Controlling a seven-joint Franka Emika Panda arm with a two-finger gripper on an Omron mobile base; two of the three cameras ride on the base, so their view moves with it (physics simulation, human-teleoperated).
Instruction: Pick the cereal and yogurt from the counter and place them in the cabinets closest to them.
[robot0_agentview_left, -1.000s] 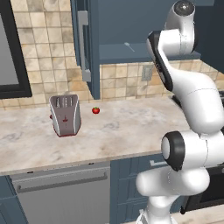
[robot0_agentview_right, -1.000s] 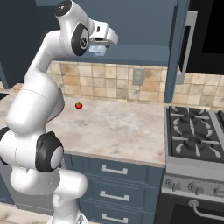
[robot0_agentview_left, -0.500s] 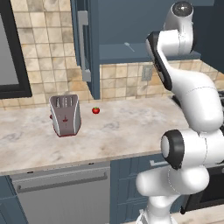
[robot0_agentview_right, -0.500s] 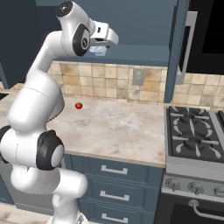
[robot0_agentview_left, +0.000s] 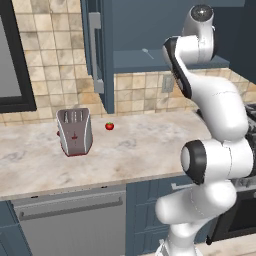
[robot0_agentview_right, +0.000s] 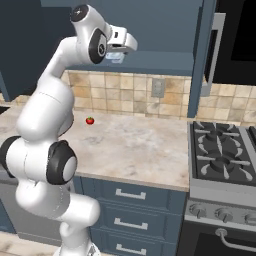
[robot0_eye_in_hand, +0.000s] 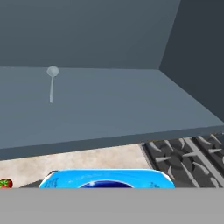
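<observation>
Claw (robot0_agentview_right: 116, 54) grasping yogurt (robot0_agentview_right: 114, 56), just short of shelf (robot0_eye_in_hand: 109, 109) front edge; spoon (robot0_eye_in_hand: 51, 82) lies far back on shelf.

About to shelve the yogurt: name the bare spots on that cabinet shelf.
The shelf is bare right of the spoon, out to the cabinet's right wall, and along its front edge. The gripper holds the yogurt just before that edge.
</observation>
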